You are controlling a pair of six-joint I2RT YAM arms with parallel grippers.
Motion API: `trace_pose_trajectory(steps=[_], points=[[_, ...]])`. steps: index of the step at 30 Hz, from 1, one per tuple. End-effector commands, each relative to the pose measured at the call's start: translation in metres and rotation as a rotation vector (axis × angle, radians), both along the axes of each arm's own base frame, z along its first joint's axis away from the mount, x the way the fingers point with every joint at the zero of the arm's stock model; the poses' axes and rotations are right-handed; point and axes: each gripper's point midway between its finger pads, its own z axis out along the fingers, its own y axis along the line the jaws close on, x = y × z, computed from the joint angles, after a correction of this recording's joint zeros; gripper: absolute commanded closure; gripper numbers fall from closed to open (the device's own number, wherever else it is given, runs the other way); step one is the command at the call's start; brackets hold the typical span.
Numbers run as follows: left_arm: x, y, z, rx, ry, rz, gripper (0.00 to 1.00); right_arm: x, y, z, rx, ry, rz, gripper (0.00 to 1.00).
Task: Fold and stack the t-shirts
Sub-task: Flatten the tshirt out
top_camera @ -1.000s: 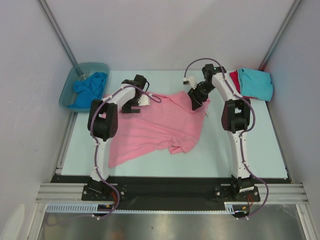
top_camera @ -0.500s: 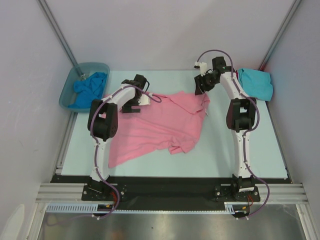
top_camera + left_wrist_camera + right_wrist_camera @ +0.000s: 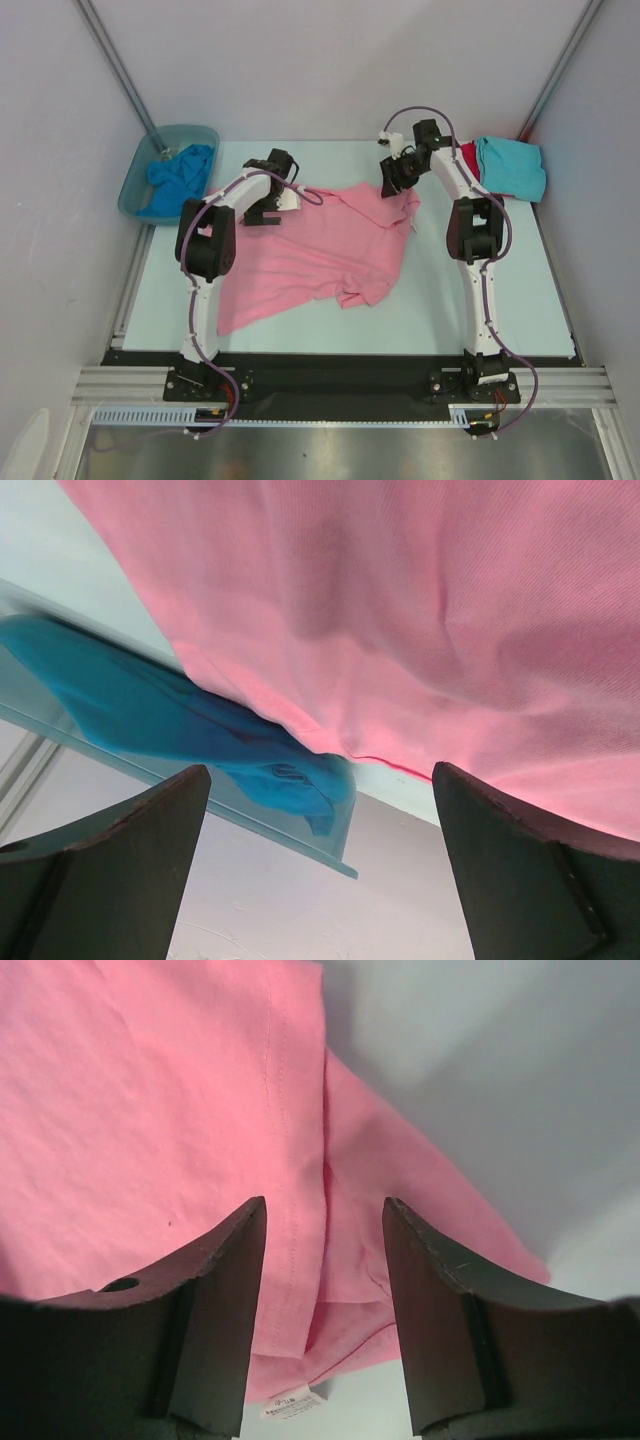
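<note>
The view from above was bright and even, lit softly from overhead. The large light pink cloth t-shirt (image 3: 320,250) threw only a thin shadow on the pale blue-green surface (image 3: 520,290). The brushed metal strip (image 3: 330,455) at the near edge gave a dull glare. In the left wrist view the left hand (image 3: 320,775) was dark with soft edges, and the translucent grey-blue plastic tub (image 3: 150,775) was blurred. In the right wrist view the right hand (image 3: 322,1205) was in shade, the pink weave was sharp, and a broad grey shadow lay on the surface at upper right.
</note>
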Motion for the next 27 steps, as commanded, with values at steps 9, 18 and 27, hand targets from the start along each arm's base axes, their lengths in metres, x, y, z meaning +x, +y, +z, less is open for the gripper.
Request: trace_pose_trajectory(steps=[9, 18, 27], points=[[0.005, -0.001, 0.023, -0.016, -0.051, -0.009, 0.0, -0.017, 0.012, -0.01, 0.011, 0.055, 0.061, 0.49], [0.004, -0.002, 0.023, -0.022, -0.051, -0.006, 0.0, -0.03, 0.017, -0.023, 0.017, 0.108, 0.077, 0.5], [0.005, -0.002, 0.022, -0.026, -0.051, -0.007, 0.0, -0.035, 0.015, -0.029, 0.005, 0.131, 0.071, 0.73]])
